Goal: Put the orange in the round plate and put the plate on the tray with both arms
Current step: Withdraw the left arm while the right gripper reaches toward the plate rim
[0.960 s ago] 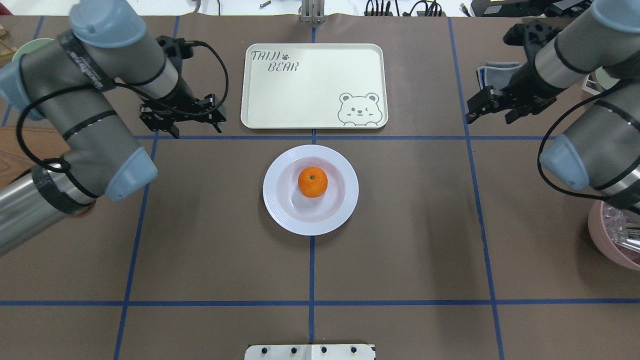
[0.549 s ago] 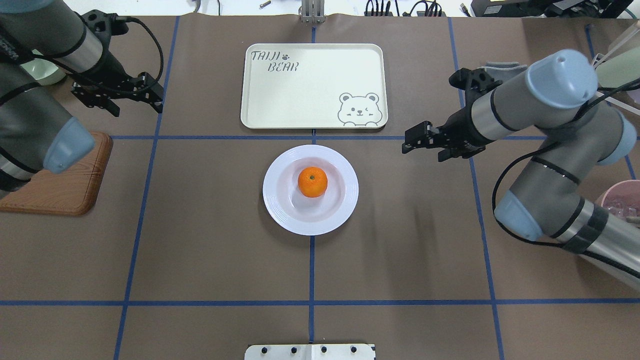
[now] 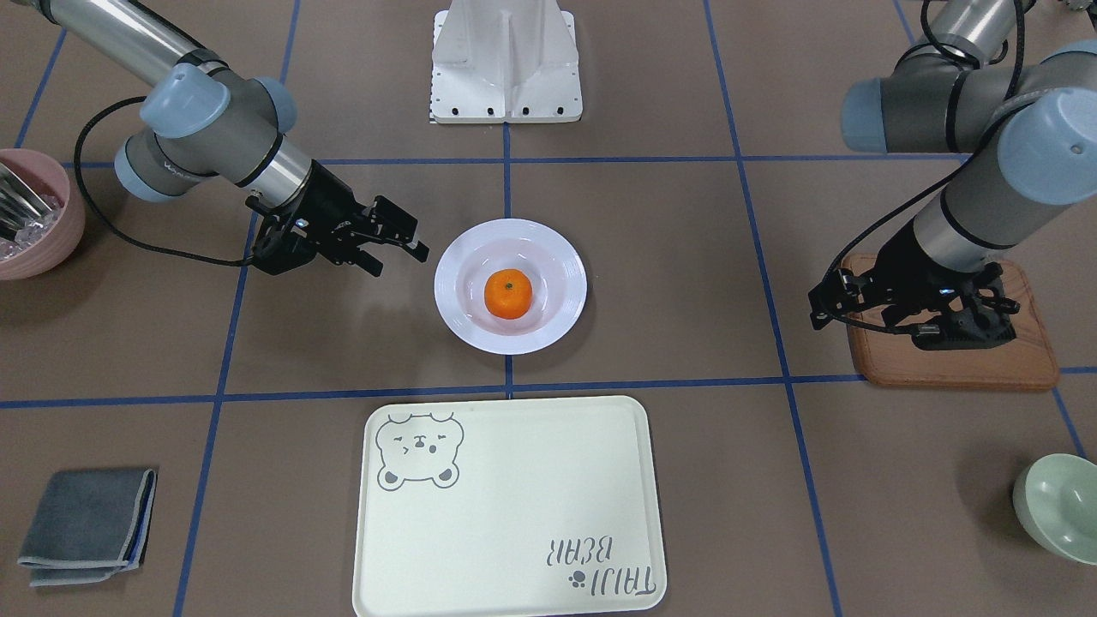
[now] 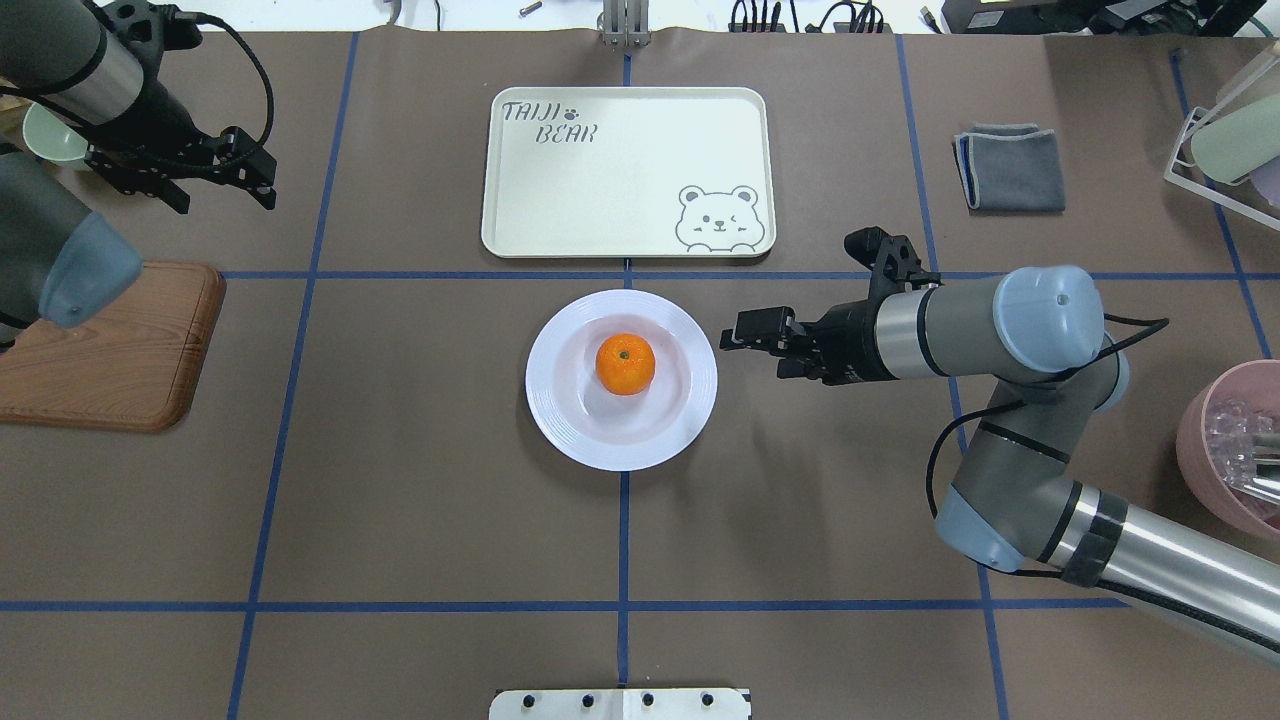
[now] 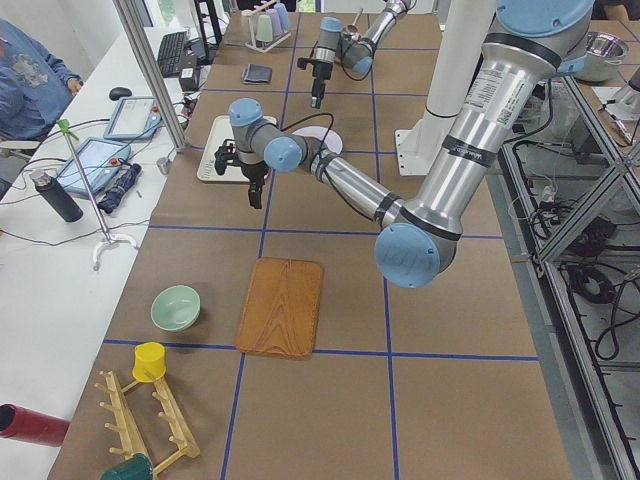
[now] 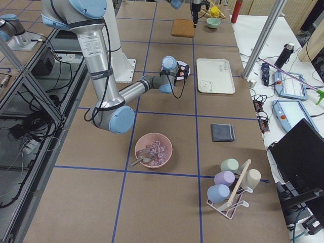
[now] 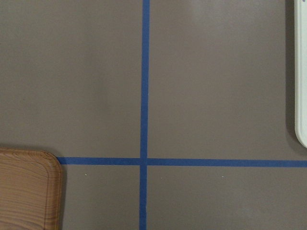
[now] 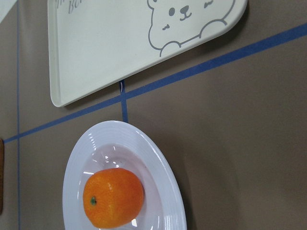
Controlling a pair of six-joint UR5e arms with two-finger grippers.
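The orange [image 4: 625, 363] lies in the middle of the round plate [image 4: 548, 400], which rests on the table just short of the tray [image 4: 620, 170]. My right gripper [image 4: 745, 345] hovers at the plate's right rim, open and holding nothing. From across the table the right gripper [image 3: 416, 244] shows just beside the plate [image 3: 572, 283] and the orange [image 3: 507, 294]. My left gripper [image 4: 268, 180] is far off at the back left, open and empty. The right wrist view shows the orange [image 8: 113, 197], the plate [image 8: 168, 191] and the tray [image 8: 110, 48].
A wooden board [image 4: 110, 345] lies at the left, with a green bowl [image 4: 55, 140] behind it. A pink bowl [image 4: 1230, 450] sits at the right edge. A folded grey cloth [image 4: 1010, 165] and a cup rack [image 4: 1225, 140] are back right.
My right arm swung in from the far right and its gripper came down beside the plate's right rim. My left arm drew back to the far left. Orange and plate stayed put.
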